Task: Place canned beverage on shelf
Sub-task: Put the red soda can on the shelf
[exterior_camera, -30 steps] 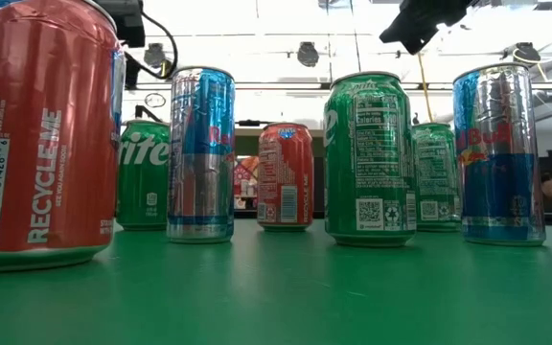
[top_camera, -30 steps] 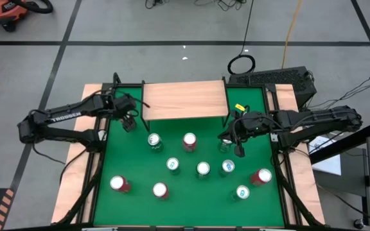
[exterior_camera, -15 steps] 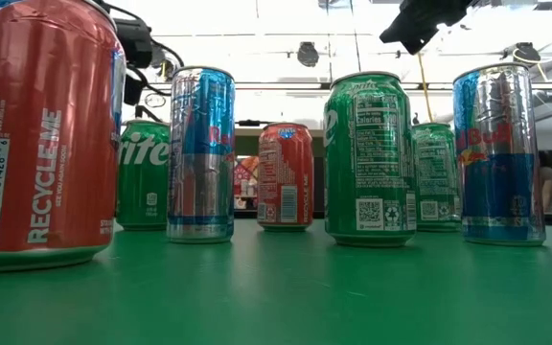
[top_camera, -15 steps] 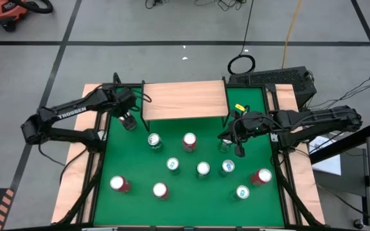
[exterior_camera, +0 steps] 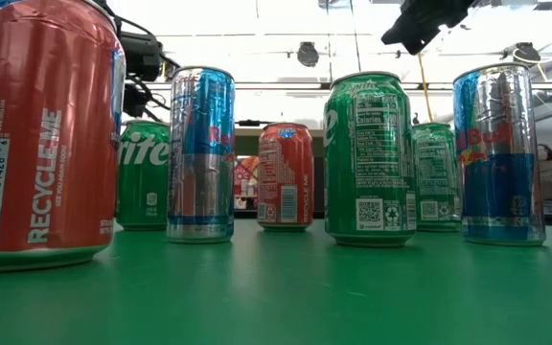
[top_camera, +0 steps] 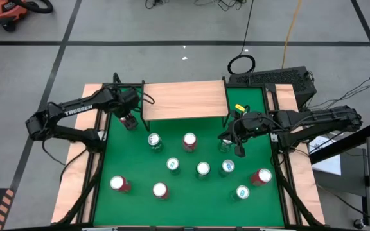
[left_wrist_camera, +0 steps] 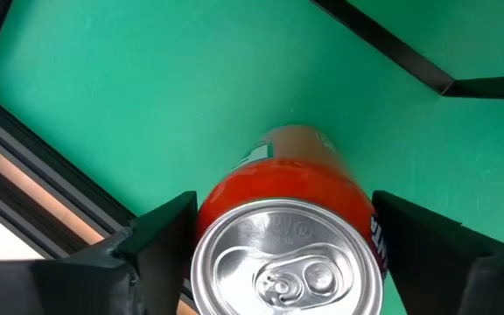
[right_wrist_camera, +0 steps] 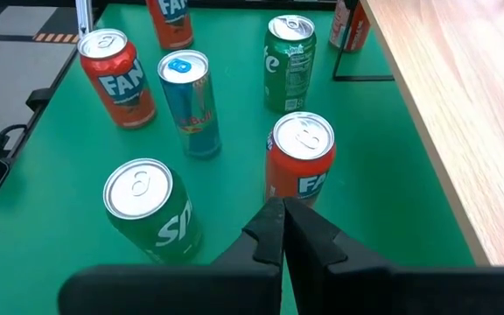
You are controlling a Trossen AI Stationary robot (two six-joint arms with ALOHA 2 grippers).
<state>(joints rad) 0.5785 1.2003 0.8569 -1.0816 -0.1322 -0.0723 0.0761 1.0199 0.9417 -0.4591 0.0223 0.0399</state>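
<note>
left gripper straddles an orange can beside the shelf, fingers apart, not clamped. right gripper clenched empty, parked clear.

In the left wrist view, the base of the orange can shows beyond its own top, and the lower rim of that top is cut off by the picture's edge. Contact between the left gripper and the can cannot be determined.

In the low view, the nearest red can is cut off at the top and left edges. The rear green can is partly hidden by the blue-and-silver can.

In the high view, can labels are too small to be read.
</note>
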